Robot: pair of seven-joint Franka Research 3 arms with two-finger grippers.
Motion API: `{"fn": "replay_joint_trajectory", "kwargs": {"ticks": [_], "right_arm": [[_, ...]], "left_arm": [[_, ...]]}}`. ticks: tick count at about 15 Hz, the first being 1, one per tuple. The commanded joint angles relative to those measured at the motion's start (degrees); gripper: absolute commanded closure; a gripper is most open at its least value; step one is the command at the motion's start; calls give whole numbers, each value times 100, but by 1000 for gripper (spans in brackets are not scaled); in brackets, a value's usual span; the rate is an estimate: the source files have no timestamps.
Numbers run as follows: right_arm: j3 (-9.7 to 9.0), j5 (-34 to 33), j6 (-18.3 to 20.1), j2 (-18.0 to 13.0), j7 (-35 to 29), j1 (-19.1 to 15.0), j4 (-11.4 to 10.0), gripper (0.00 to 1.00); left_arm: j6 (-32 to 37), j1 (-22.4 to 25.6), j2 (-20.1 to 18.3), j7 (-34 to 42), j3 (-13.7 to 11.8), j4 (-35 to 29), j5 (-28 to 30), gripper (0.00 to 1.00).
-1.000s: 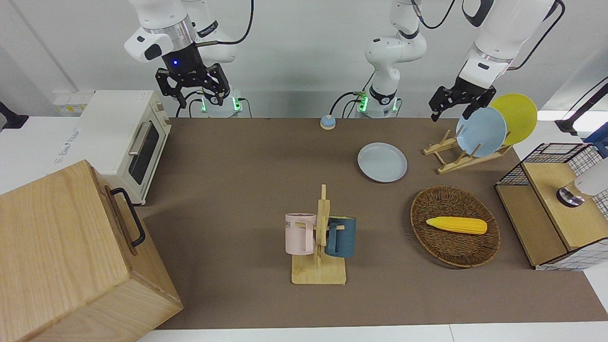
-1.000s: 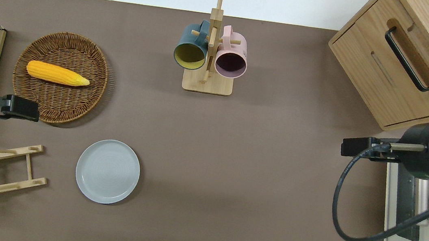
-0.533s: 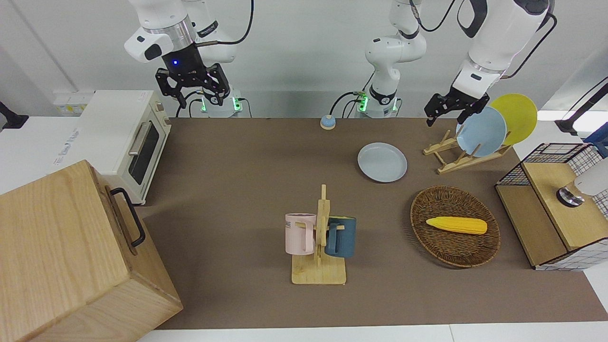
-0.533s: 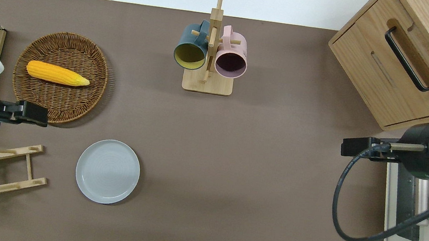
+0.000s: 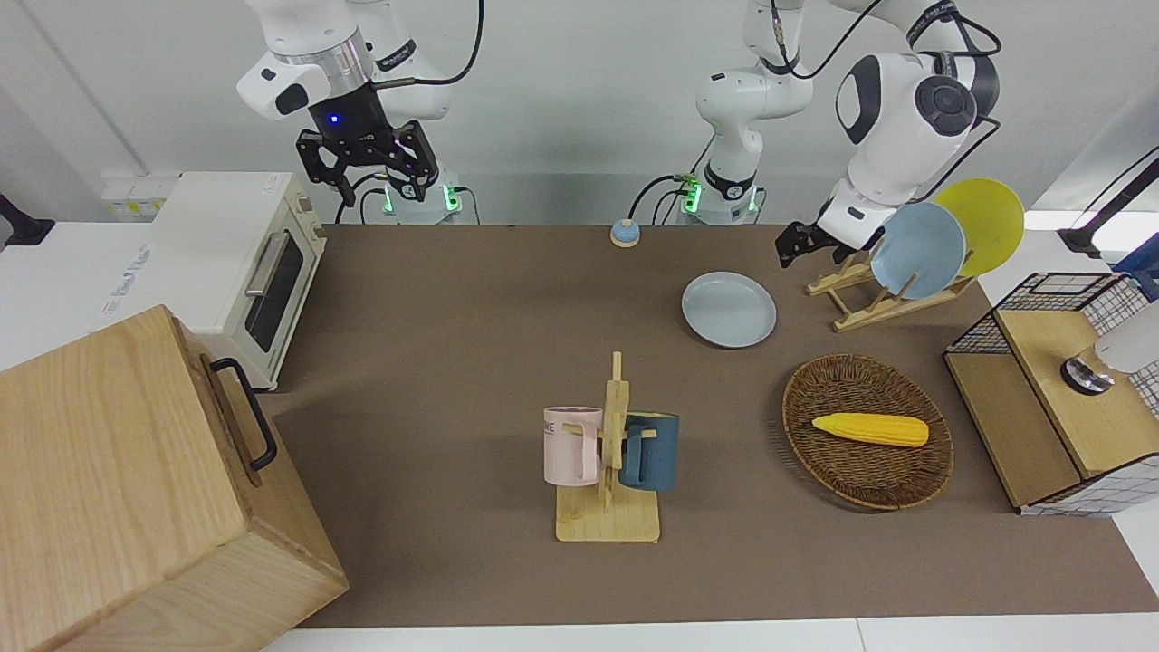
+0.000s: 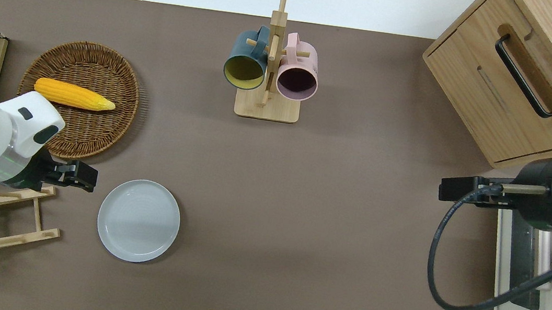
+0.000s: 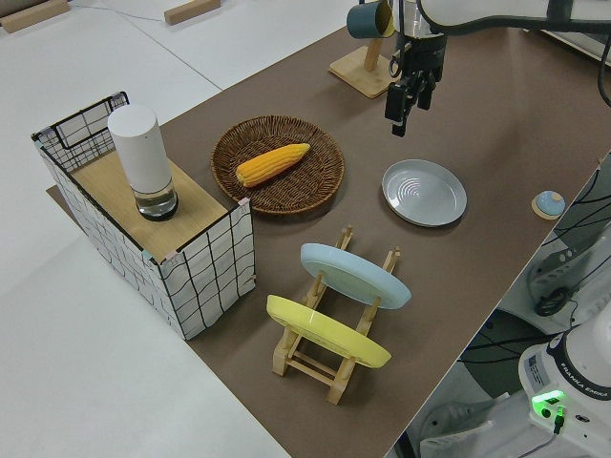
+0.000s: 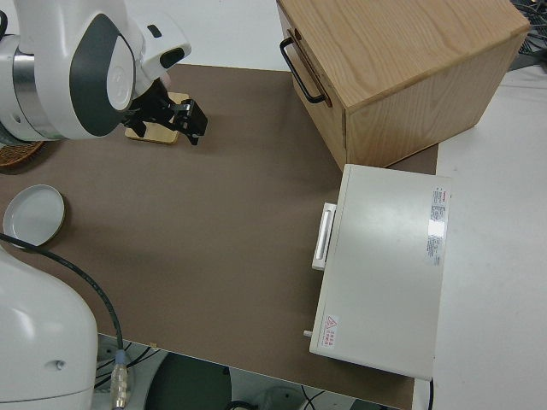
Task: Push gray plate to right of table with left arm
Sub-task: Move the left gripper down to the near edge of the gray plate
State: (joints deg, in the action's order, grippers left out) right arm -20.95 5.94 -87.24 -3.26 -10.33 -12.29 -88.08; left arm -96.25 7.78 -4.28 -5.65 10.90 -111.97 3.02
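The gray plate (image 5: 729,309) (image 6: 138,220) (image 7: 424,192) lies flat on the brown table (image 5: 471,299), between the dish rack and the table's middle. My left gripper (image 5: 790,254) (image 6: 88,177) (image 7: 405,101) hangs open and empty in the air. In the overhead view it is over bare mat between the wicker basket and the rack, just off the plate's rim toward the left arm's end. It is apart from the plate. My right gripper (image 5: 369,186) (image 6: 443,188) is open and parked.
A wooden dish rack (image 5: 860,303) holds a sky-blue plate (image 5: 916,251) and a yellow plate (image 5: 982,222). A wicker basket (image 6: 73,135) holds a corn cob (image 6: 72,95). A mug tree (image 5: 608,453), a wooden cabinet (image 5: 136,489), a toaster oven (image 5: 235,263) and a wire shelf (image 5: 1050,389) stand around.
The left arm has swung away from the plates in the rack, lower and toward the gray plate. The plate and the right arm have not moved.
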Motion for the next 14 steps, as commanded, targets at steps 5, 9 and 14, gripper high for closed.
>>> {"fn": "replay_joint_trajectory", "kwargs": {"ticks": [5,9,14], "right_arm": [[-23,92,31,36,-12,-37,81,5],[-23,92,31,36,-12,-37,81,5],[-23,92,31,36,-12,-37,81,5]], "left_arm": [[-1148,66,-889,353,-228,-1809,383,7],[-1755,40,-846,363,-229,-2223,410,7],[-3144,-4,-408,371,-229,-2918,410,11]]}}
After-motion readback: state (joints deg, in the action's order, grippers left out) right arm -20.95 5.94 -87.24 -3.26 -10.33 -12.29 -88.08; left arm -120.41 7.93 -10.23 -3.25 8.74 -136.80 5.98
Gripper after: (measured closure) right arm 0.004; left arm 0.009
